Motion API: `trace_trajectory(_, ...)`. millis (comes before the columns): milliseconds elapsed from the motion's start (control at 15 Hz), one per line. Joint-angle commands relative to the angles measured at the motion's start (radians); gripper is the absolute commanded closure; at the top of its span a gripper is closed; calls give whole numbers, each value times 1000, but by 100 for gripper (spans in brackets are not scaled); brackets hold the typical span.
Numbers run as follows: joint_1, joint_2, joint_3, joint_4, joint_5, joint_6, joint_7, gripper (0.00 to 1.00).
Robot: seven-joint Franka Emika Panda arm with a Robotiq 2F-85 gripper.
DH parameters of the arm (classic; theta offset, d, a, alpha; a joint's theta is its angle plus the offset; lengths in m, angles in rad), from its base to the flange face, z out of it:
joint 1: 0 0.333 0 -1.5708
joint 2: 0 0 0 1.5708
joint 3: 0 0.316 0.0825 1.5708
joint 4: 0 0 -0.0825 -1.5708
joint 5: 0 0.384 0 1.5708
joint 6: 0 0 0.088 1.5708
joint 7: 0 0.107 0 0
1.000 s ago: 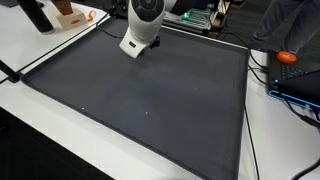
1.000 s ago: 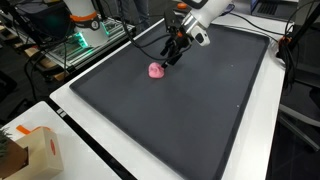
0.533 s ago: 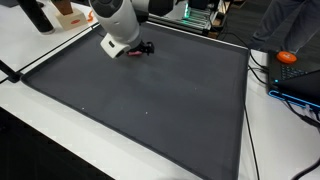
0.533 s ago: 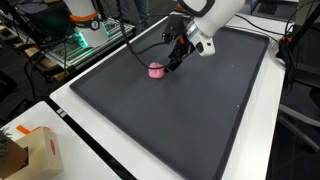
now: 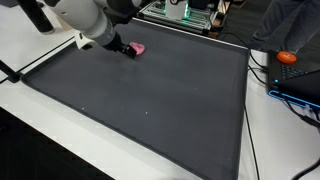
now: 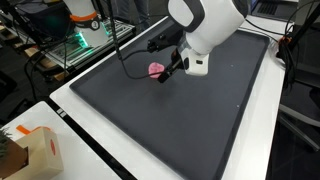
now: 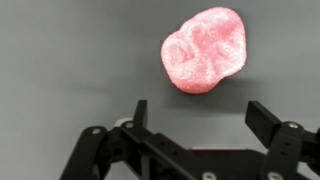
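Note:
A small pink lumpy object (image 7: pixel 204 52) lies on the dark mat (image 6: pixel 200 120); it also shows in both exterior views (image 5: pixel 137 48) (image 6: pixel 156 69). My gripper (image 7: pixel 203 113) hovers just short of it, open, with nothing between its black fingers (image 7: pixel 266 120). In the wrist view the pink object sits beyond the fingertips, slightly right of centre, not touched. In both exterior views the white wrist hangs over the mat's far-left area, the gripper (image 6: pixel 170 72) (image 5: pixel 126 49) right beside the object.
The black mat (image 5: pixel 150 100) covers most of the white table. An orange object (image 5: pixel 288 57) and cables lie at the right edge. A cardboard box (image 6: pixel 35 150) stands near a table corner. A rack with green lights (image 6: pixel 85 40) stands beyond the mat.
The arm has moved a short way over the mat and lowered toward the pink object; the gripper now sits right beside it. The jaws have stayed open. The pink object has not moved.

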Motion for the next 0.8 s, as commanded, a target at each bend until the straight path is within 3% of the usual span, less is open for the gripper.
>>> trace_trajectory(0,-34,31,-28,34,74,2,87,0)
trace_trajectory(733,-130,-9,-91,-41,315,8,309,0)
